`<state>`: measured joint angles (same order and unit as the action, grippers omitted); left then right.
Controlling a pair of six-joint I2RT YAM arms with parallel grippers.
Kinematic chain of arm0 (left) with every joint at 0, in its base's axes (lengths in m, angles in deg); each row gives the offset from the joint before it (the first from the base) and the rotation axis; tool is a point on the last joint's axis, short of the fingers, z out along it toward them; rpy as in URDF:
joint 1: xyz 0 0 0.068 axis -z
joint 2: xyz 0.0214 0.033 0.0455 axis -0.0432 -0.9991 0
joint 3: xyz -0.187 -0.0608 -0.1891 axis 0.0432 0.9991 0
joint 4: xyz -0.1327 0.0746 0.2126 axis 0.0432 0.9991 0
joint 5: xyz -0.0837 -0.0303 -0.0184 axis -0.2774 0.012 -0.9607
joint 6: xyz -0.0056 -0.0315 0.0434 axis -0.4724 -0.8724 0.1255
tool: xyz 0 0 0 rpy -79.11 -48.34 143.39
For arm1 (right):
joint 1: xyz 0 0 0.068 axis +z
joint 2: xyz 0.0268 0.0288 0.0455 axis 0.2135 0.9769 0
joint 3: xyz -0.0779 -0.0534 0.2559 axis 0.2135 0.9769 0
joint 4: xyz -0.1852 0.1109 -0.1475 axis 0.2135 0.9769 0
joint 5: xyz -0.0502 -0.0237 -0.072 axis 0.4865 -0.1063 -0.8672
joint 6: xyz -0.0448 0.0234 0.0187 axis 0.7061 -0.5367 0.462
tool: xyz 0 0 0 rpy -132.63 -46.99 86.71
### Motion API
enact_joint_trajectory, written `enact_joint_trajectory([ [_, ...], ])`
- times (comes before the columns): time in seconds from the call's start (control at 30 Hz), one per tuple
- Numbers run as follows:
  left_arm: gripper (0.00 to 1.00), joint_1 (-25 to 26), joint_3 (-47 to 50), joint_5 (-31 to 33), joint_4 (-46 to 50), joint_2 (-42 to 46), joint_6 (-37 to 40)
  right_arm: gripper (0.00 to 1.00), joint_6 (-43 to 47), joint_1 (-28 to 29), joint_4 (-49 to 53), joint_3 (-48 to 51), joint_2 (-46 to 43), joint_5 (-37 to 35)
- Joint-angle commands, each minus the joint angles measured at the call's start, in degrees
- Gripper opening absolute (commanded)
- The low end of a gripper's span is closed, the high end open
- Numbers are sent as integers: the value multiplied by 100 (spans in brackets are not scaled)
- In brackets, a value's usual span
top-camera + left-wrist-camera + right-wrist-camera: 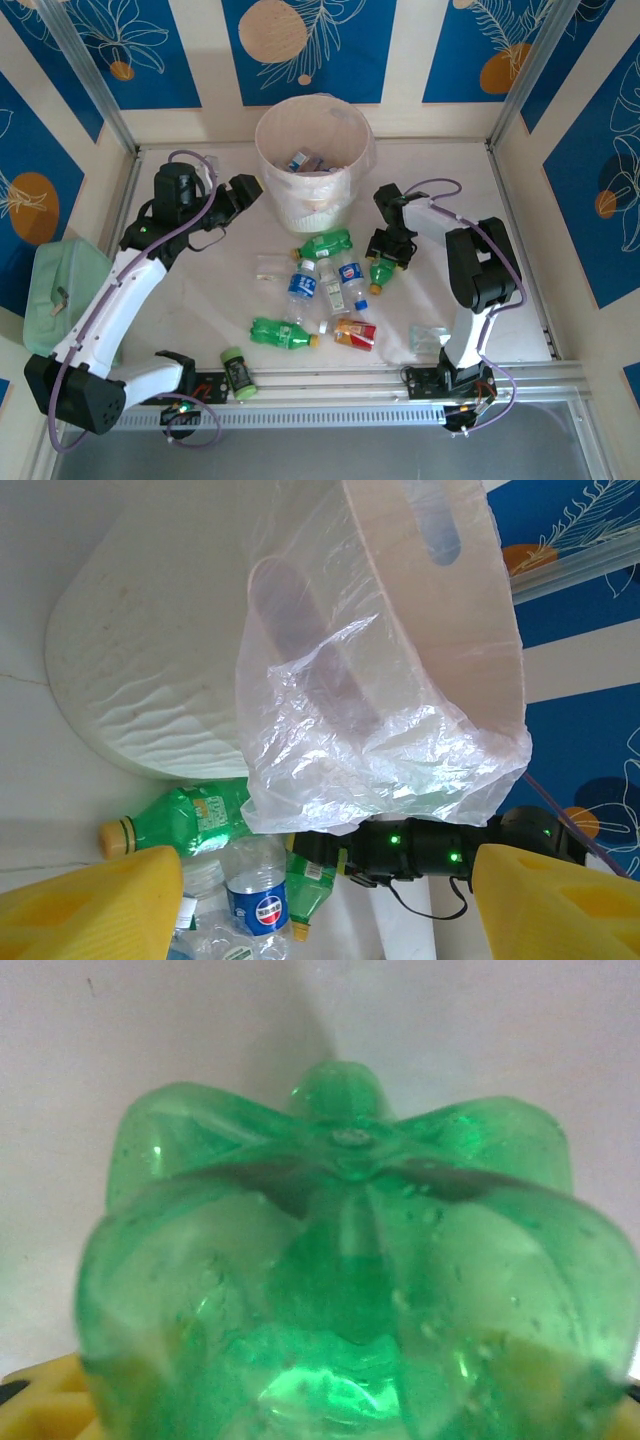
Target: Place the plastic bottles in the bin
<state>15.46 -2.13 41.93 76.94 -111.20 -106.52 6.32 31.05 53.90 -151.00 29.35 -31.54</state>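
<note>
Six bottles (302,285) and a red-orange container are counted on the white tabletop (210,290): three green, three clear, two of them with blue labels. At least one item is seen inside the bin (300,208). One green bottle (381,275), lying on the tabletop, is grasped by the right end effector (386,258). The left end effector (245,190) is held released beside the bin. The tabletop is enclosed by blue patterned walls (340,80).

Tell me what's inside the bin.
Inside the bin, the top view shows at least one blue-and-white item in the white liner. Anything deeper is hidden by its near side.
</note>
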Motion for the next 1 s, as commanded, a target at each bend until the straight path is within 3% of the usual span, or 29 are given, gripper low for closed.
enact_joint_trajectory([
  [0.0, 76, 70, -254, -113, -130, -20, 55, 56, -79, -79, 30, 195, -189, -67],
  [0.5, 77, 228, -482, -288, -459, -38, 74, 51, -583, -88, 305, -186, -2803, 273],
  [0.77, 78, 1268, -713, -930, -1576, -482, 232, 52, -1246, 63, -667, -431, -4048, 1417],
  [0.97, 80, 1938, -863, -1347, -2181, -924, 223, 53, -1721, 198, -1472, -730, -4401, 1971],
])
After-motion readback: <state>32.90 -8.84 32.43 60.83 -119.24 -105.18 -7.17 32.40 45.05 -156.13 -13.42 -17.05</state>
